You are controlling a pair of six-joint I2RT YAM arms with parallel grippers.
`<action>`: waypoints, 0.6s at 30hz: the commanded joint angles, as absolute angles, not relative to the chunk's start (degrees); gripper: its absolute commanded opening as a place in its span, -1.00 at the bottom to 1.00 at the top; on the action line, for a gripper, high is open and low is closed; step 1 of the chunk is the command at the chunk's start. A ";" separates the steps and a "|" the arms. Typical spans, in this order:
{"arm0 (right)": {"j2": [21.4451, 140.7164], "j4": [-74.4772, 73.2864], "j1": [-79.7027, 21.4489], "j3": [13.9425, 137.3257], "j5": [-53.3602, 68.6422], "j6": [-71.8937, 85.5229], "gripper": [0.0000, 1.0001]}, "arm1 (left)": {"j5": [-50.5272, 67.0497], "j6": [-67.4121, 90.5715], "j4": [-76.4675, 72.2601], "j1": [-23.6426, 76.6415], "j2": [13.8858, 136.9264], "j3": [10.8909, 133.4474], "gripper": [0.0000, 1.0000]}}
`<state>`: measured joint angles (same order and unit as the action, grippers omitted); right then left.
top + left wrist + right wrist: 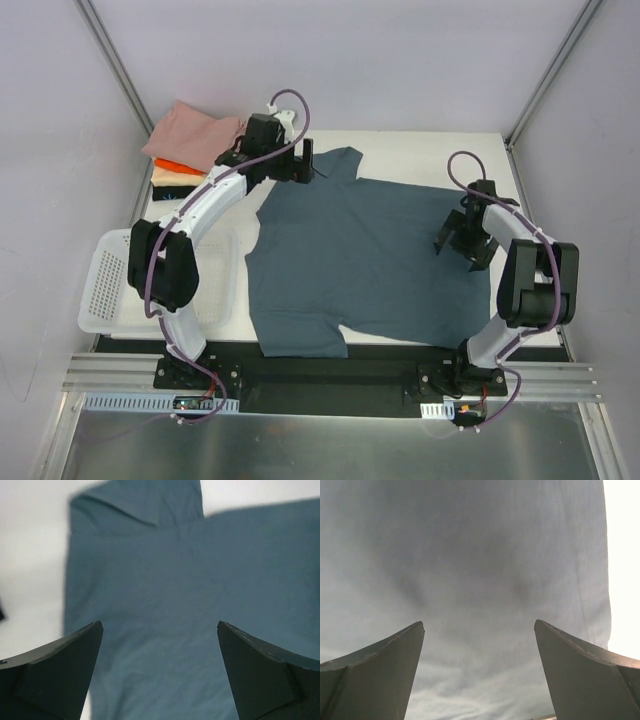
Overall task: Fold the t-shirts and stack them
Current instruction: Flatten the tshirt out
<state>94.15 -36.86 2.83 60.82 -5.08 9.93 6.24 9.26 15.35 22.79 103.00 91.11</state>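
Observation:
A slate-blue t-shirt [350, 255] lies spread flat on the white table, its sleeves toward the far and near left. It fills the left wrist view [170, 590] and the right wrist view [470, 565]. My left gripper [308, 168] is open and empty over the far sleeve. My right gripper [452, 240] is open and empty over the shirt's right edge. A stack of folded tees stands at the far left: a dusty pink one [195, 133] on top, an orange one [178, 167] and a cream one [172, 180] under it. A black tee shows at the bottom.
A white plastic lattice basket [112, 290] stands at the near left beside the left arm. The white table [420, 155] is walled by grey panels at left, right and back. A black rail [330, 375] runs along the near edge.

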 commanded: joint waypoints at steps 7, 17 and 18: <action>108.27 -39.54 5.10 71.97 -1.58 8.61 0.93 | 19.06 18.98 23.82 22.33 115.39 89.65 0.99; 118.29 -45.88 6.94 85.68 -1.15 6.59 0.93 | 20.21 20.83 29.00 19.17 127.87 102.46 0.99; 119.43 -46.31 7.03 87.87 -0.88 6.68 0.93 | 20.21 20.92 29.96 18.90 129.62 103.61 0.99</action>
